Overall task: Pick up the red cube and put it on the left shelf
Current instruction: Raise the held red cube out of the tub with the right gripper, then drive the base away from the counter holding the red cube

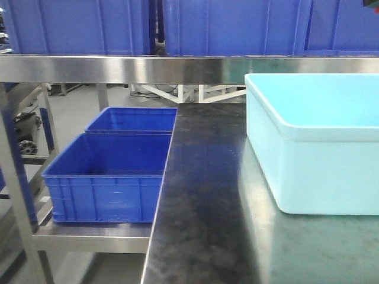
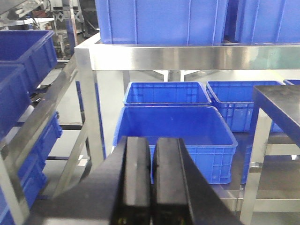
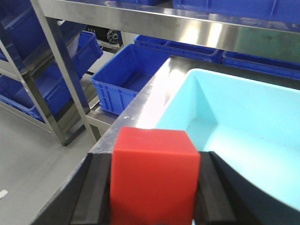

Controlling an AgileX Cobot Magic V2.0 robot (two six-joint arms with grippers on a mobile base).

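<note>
The red cube [image 3: 153, 176] fills the bottom of the right wrist view, clamped between the black fingers of my right gripper [image 3: 154, 187], which is shut on it. It hangs high up on the right, beside the light blue tub [image 3: 243, 117]. My left gripper [image 2: 153, 180] is shut with its two black pads together and nothing between them, facing a blue crate [image 2: 176, 129] on the low left shelf [image 1: 95, 236]. Only a sliver of my right gripper and the cube shows in the front view.
A steel rack beam [image 1: 118, 68] crosses overhead with blue bins [image 1: 231, 26] on it. Two blue crates [image 1: 109, 177] sit on the left shelf below table height. The light blue tub [image 1: 314, 142] occupies the table's right side. Steel uprights [image 2: 89, 108] stand to the left.
</note>
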